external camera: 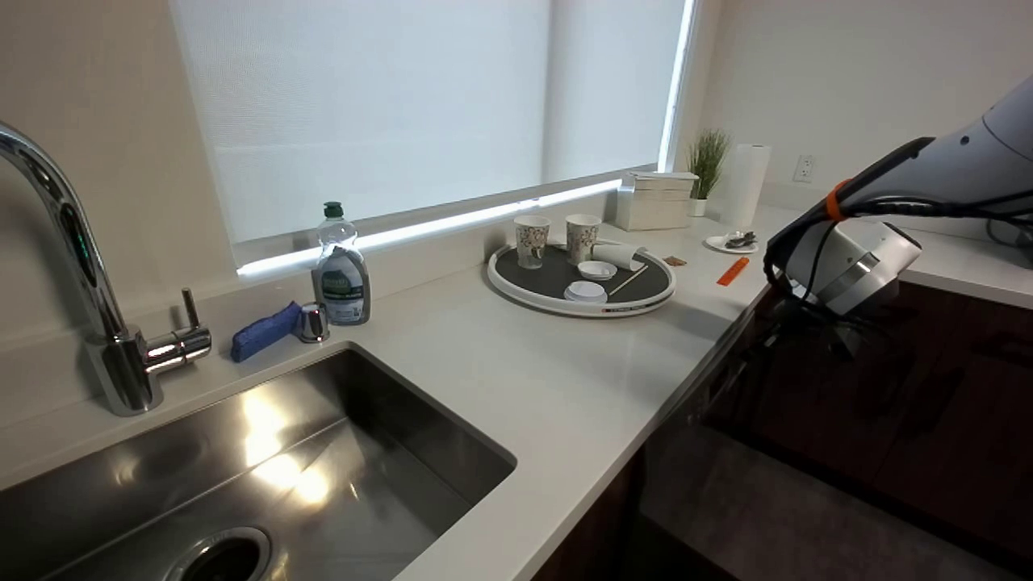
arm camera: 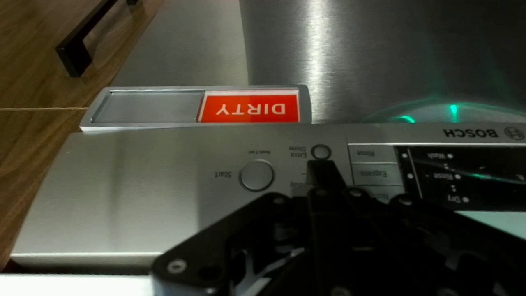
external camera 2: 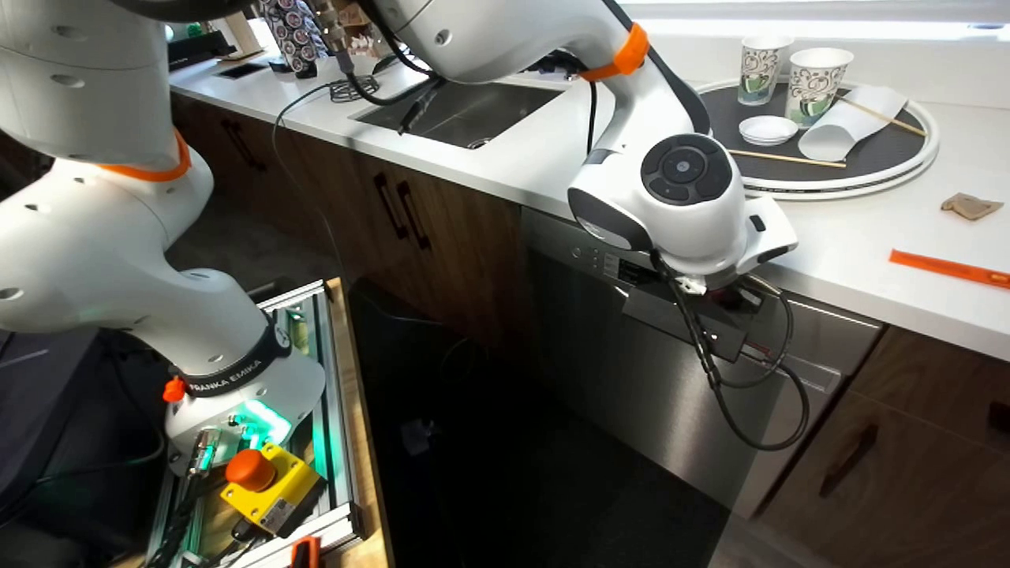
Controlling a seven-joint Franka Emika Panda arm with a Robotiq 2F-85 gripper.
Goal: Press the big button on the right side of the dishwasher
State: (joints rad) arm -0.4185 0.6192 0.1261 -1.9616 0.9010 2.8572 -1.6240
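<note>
Wrist view, left to right; lettering reads upside down. Far left: wood-grain cabinet front with a black bar handle. Next, the brushed-metal control panel of the dishwasher; a sliding sign along its edge shows DIRTY on red. The round Start button, larger of the two round ones in sight, sits on this panel, just left of the Robotiq gripper in frame. Fingers: together, one dark column, nothing seen between them. Tips overlap the panel right beside the small Extra Shine button; contact cannot be judged. Farther right: program keys, Rinse and Express legible, then the black display and BOSCH lettering.

In an exterior view, left to right: white Panda base; yellow box with orange mushroom button; steel sink in the white countertop; the arm's wrist, angled down over the dishwasher front; round dark tray carrying two upright patterned paper cups, wooden sticks near them; brown scrap near the tray; orange strip lying on the countertop.
</note>
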